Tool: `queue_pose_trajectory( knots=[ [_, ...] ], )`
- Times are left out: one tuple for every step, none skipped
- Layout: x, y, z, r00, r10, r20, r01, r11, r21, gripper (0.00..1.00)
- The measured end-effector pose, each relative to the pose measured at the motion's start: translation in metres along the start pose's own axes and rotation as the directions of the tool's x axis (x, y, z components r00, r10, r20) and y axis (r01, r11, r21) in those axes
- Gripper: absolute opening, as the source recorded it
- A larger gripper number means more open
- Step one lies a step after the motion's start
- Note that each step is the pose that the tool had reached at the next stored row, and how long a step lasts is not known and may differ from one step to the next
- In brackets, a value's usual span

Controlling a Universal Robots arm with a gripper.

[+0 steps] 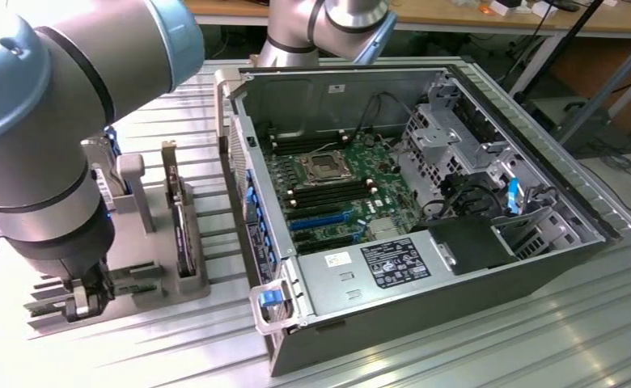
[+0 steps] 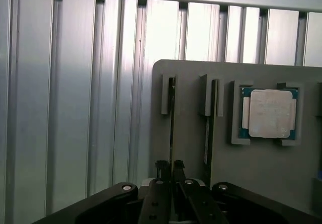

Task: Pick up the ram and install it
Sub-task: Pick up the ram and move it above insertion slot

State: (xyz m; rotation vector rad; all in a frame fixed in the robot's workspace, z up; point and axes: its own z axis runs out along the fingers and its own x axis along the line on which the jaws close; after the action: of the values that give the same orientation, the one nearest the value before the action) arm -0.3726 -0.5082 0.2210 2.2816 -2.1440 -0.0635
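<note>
The ram (image 2: 172, 118) stands on edge in a slot of the grey holder (image 2: 191, 148), seen as a thin dark strip. My gripper (image 2: 170, 169) sits near the middle of that strip, its two black fingers (image 2: 162, 168) pressed close on either side of it. In the exterior view my gripper (image 1: 82, 307) is low over the grey holder (image 1: 143, 267) at that view's left, beside the open computer case (image 1: 402, 202). The case's motherboard (image 1: 337, 186) lies exposed, with dark memory slots beside the processor socket.
A second thin stick (image 2: 209, 123) stands in the neighbouring slot, also seen as a stick (image 1: 177, 218) on the holder. A processor chip (image 2: 270, 113) lies in a recess of the holder. The ribbed metal table (image 2: 75, 108) surrounds the holder. My arm's bulk (image 1: 46, 121) hangs over the holder.
</note>
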Motion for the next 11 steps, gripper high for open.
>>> queue_pose_trajectory(
  knots=[
    [0.000,0.0002,-0.0061,1.0000,0.000,-0.0001,0.000,1.0000,0.0000,0.14],
    [0.000,0.0003,-0.0096,1.0000,0.000,-0.0002,0.000,1.0000,-0.0001,0.14],
    [-0.001,0.0004,-0.0145,1.0000,0.000,-0.0002,0.000,1.0000,0.0000,0.14],
    [-0.001,0.0007,-0.0203,1.0000,0.000,-0.0006,0.000,1.0000,-0.0002,0.14],
    [-0.002,0.0009,-0.0254,1.0000,0.000,-0.0010,0.000,1.0000,-0.0002,0.14],
    [-0.002,0.0009,-0.0304,1.0000,0.000,-0.0014,0.000,1.0000,0.0000,0.14],
    [-0.003,0.0012,-0.0396,1.0000,0.000,-0.0025,0.000,1.0000,-0.0002,0.14],
    [-0.004,0.0014,-0.0451,1.0000,0.000,-0.0033,0.000,1.0000,-0.0002,0.14],
    [-0.005,0.0015,-0.0500,1.0000,0.000,-0.0045,0.000,1.0000,-0.0004,0.14],
    [-0.006,0.0017,-0.0580,1.0000,0.000,-0.0061,0.000,1.0000,-0.0004,0.14],
    [-0.007,0.0019,-0.0658,1.0000,0.000,-0.0083,0.000,1.0000,-0.0006,0.14]
  ],
)
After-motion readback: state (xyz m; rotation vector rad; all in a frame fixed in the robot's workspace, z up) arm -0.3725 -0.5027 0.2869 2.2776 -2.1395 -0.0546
